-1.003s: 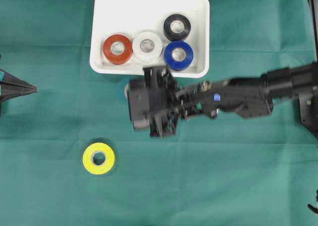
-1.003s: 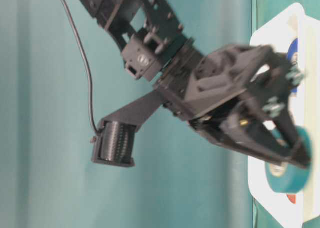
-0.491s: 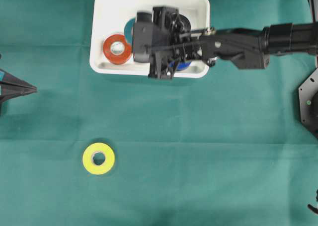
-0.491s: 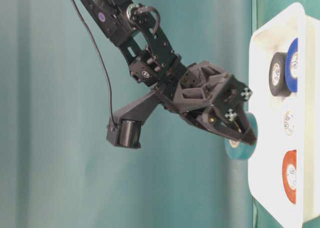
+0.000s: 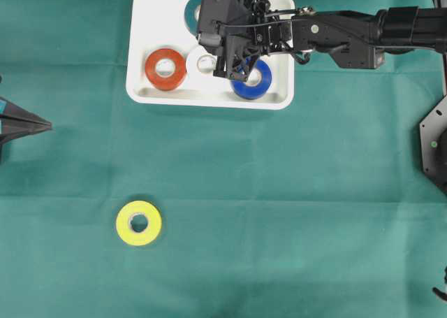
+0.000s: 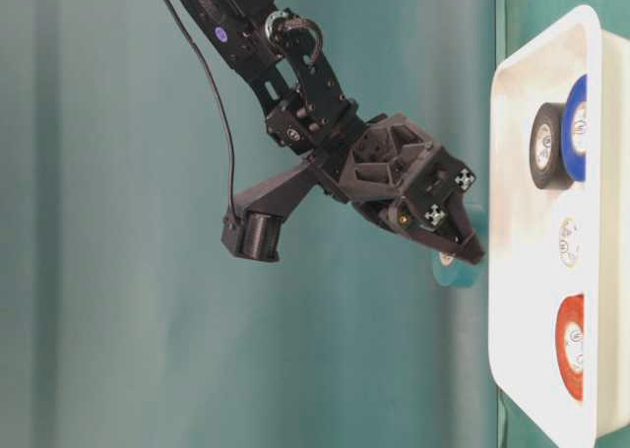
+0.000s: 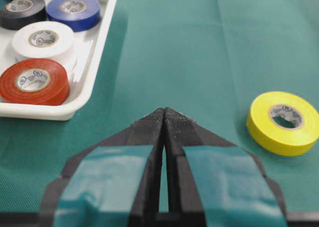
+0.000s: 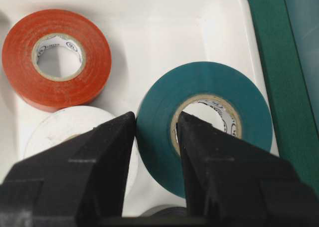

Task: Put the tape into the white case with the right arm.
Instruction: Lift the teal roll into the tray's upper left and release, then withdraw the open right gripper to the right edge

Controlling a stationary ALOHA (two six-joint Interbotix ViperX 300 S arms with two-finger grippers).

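My right gripper (image 8: 155,123) is shut on a teal tape roll (image 8: 249,117), one finger through its core and one on its outer side. It hangs a little above the white case (image 5: 162,14), over the case's far middle part. In the overhead view the teal tape roll (image 5: 191,12) peeks out beside the right gripper (image 5: 202,17). From table level the teal tape roll (image 6: 455,269) is clear of the white case (image 6: 522,271). A yellow tape roll (image 5: 139,223) lies on the green cloth. My left gripper (image 7: 164,114) is shut and empty.
In the case lie a red roll (image 5: 165,68), a white roll (image 5: 202,63), a blue roll (image 5: 251,80) and a black roll (image 7: 21,8). The left gripper (image 5: 42,124) rests at the left edge. The right arm (image 5: 349,35) spans the case's right side.
The right arm has swung from the cloth in front of the case to above the case's far part, carrying the teal roll. The left gripper and the yellow roll have not moved.
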